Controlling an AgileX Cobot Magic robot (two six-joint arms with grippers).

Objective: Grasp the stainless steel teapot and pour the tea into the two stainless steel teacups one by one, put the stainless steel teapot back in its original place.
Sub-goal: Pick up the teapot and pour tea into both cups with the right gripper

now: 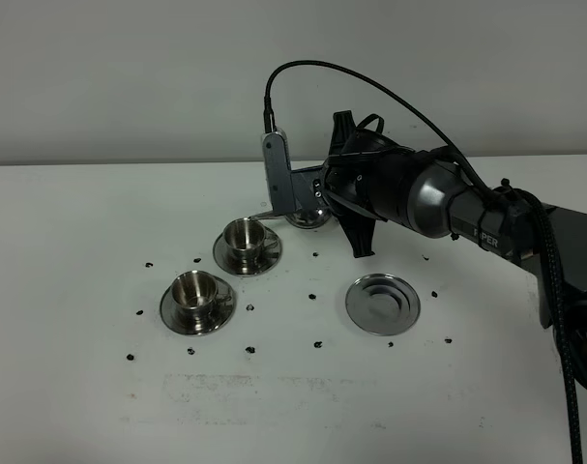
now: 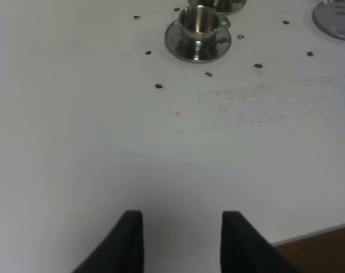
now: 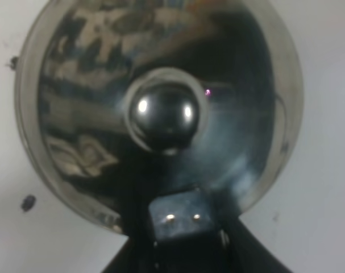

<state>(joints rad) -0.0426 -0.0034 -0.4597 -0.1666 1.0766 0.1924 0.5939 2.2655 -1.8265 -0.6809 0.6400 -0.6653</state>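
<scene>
My right gripper (image 1: pixel 310 198) is shut on the stainless steel teapot (image 1: pixel 308 217), which it holds just behind and to the right of the far teacup (image 1: pixel 243 235). The arm hides most of the pot. Its thin spout (image 1: pixel 261 212) points towards that cup. The right wrist view looks down on the lid and its knob (image 3: pixel 163 116), with the gripper (image 3: pixel 181 223) at the pot's edge. The near teacup (image 1: pixel 194 289) stands on its saucer, and it also shows in the left wrist view (image 2: pixel 199 21). The teapot's saucer (image 1: pixel 382 304) lies bare. My left gripper (image 2: pixel 182 242) is open and empty.
Small dark marks (image 1: pixel 315 296) dot the white table around the saucers. The right arm's body and cable (image 1: pixel 486 222) stretch across the right side. In the left wrist view the table's edge (image 2: pixel 320 232) runs close to the left gripper.
</scene>
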